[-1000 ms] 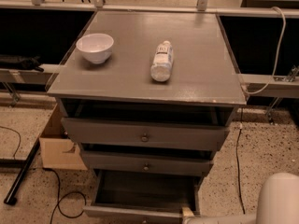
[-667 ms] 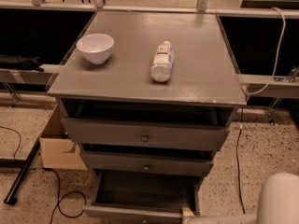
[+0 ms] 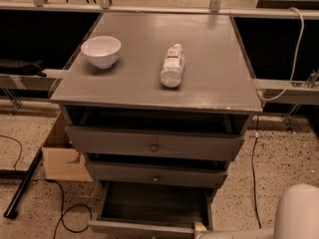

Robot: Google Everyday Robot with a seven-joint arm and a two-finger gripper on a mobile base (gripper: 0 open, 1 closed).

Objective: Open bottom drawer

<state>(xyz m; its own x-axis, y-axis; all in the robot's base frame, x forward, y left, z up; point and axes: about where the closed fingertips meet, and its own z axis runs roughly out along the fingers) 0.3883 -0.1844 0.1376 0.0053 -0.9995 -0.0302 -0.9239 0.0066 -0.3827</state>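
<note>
Low down, the arm's (image 3: 299,214) end effector (image 3: 201,228), grip indiscernible, sits at the open bottom drawer's (image 3: 149,204) front.

Nothing here is readable from where I stand: the plastic bottle (image 3: 172,66) lying on the cabinet top (image 3: 214,59) has a pale label (image 3: 174,58), but its print is illegible. The gripper (image 3: 200,229) is low down, at the front edge of the bottom drawer (image 3: 149,205).

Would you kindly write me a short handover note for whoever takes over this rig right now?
The claw sits at the view's bottom edge, by the right end of the bottom drawer's front.
The bottom drawer is pulled well out, its inside showing.
A white bowl and a bottle on its side rest on the cabinet top.
Done: the opening looks complete.
Left: probably only backing the claw away.
</note>
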